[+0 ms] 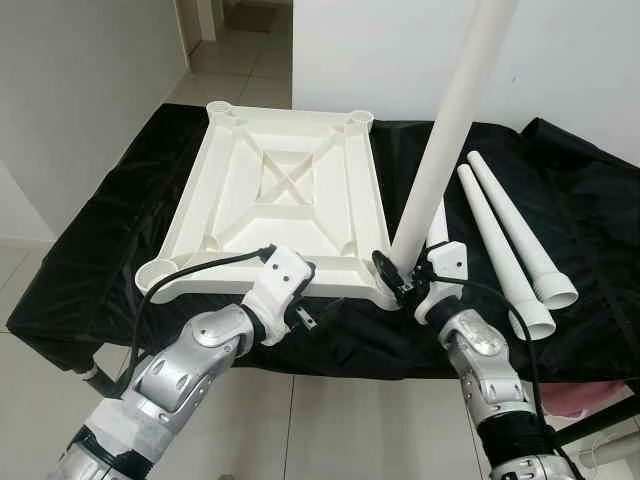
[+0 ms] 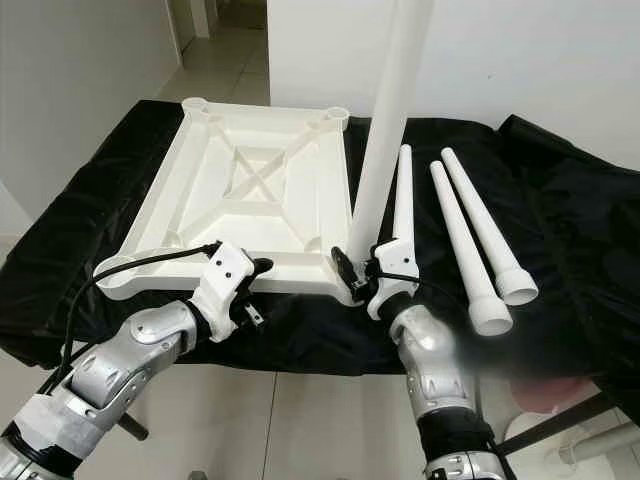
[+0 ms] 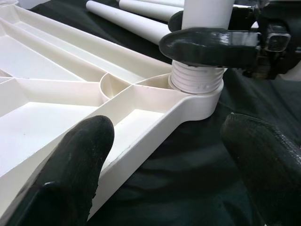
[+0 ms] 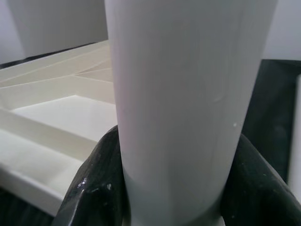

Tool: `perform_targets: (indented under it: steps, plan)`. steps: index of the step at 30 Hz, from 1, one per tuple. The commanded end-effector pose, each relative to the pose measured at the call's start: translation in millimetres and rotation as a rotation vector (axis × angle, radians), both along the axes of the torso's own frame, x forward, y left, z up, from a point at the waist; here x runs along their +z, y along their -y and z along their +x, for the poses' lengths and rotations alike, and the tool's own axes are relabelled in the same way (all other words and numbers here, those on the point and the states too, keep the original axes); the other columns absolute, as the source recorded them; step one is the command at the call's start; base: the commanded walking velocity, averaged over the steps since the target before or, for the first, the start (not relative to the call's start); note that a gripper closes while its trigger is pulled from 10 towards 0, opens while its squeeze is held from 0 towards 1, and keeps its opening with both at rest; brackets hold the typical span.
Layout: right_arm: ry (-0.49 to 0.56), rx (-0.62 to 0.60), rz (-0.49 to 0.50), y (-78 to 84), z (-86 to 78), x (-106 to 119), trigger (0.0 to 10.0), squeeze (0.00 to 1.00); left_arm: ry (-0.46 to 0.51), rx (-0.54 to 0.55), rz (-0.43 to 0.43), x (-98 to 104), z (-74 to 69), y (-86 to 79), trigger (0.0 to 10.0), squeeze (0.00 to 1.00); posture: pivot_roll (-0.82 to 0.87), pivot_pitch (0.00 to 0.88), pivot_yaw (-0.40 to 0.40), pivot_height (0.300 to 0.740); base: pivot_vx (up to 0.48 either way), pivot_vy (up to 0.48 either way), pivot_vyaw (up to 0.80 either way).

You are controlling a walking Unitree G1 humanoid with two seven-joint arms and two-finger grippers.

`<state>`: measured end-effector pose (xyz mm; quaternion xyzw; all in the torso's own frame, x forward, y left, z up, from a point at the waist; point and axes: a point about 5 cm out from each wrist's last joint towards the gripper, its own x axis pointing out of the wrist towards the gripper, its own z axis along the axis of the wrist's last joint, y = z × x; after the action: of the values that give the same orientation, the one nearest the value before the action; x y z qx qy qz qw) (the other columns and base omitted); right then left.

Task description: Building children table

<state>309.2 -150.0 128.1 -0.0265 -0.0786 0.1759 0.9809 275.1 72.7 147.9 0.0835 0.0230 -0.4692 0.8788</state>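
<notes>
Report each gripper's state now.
Left gripper: open, straddling the upturned white plastic tabletop edge.
Right gripper: shut on the upright white plastic table leg.

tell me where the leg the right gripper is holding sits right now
The leg stands nearly upright in the near right corner socket of the upturned tabletop, gripped low down by the right gripper, with three spare legs lying to its right.
</notes>
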Motion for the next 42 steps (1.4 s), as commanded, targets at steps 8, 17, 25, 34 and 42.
perform_targets:
  steps: [8,17,25,34,42]
  plan:
    - [-0.134,-0.236,0.087,2.7,-2.4,-19,10.0,0.00,-0.009,-0.158,0.037,-2,-5.3,-0.5,10.0,0.00,0.02,0.020,-0.017,0.740,0.000,0.000,0.00]
    - [-0.162,-0.429,0.125,-2.0,-8.3,-22,10.0,0.00,-0.010,-0.155,0.038,-3,-3.6,-0.3,10.0,0.00,0.01,0.016,-0.021,0.740,0.000,0.000,0.00]
    - [-0.091,-0.481,0.238,-16.7,-16.4,-10,10.0,0.00,-0.009,-0.146,0.032,-5,-5.3,0.5,10.0,0.00,0.01,0.011,-0.046,0.740,0.000,0.000,0.00]
    - [-0.074,-0.455,0.220,-16.9,-19.8,-7,10.0,1.00,-0.008,-0.126,0.032,-6,-2.7,0.1,10.0,0.00,0.01,0.004,-0.058,0.740,0.000,0.000,0.00]
    - [-0.003,-0.367,0.224,-14.3,-29.2,-3,10.0,1.00,0.024,-0.078,0.071,-7,1.2,-8.1,10.0,0.00,0.03,0.000,-0.062,0.740,0.000,0.000,0.00]
